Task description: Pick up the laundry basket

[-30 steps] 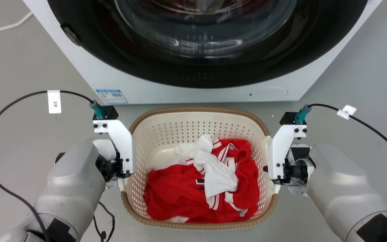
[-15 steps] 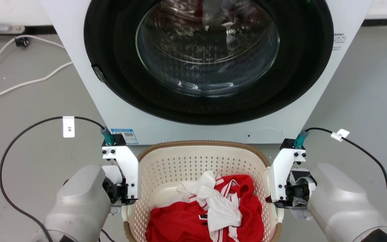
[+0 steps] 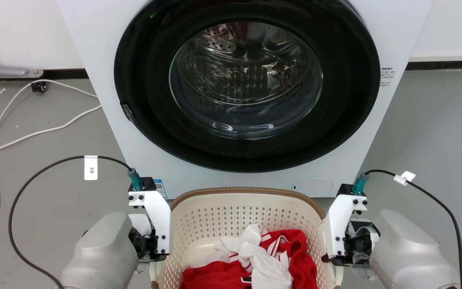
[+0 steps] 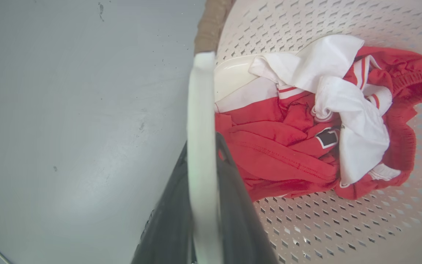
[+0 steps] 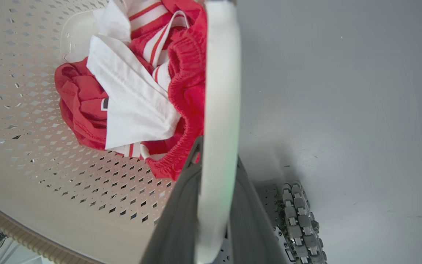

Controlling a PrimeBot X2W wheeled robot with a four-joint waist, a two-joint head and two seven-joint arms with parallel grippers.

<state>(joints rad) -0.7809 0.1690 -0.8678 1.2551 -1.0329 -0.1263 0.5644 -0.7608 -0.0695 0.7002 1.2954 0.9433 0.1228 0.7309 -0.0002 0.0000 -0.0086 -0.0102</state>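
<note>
Laundry basket [image 3: 231, 214] gripped at both side handles, directly in front of the washing machine [image 3: 142, 160].

The cream perforated laundry basket, brown-rimmed, holds a crumpled red garment [image 4: 269, 154] with a white striped piece [image 4: 357, 124] lying over it, leaving part of the pale bottom bare. It is held between the two arms above a smooth grey floor [image 3: 435, 132]. The washer's round glass door [image 3: 247, 80] is closed, and a white cable [image 3: 34, 132] trails along the floor by the wall. The left gripper [image 4: 203, 146] has its dark fingers pressed on either side of the left handle [image 4: 200, 91]. The right gripper [image 5: 218, 150] is likewise clamped on the right handle [image 5: 222, 73]. Both pale forearms flank the basket, wrists turned inward.
</note>
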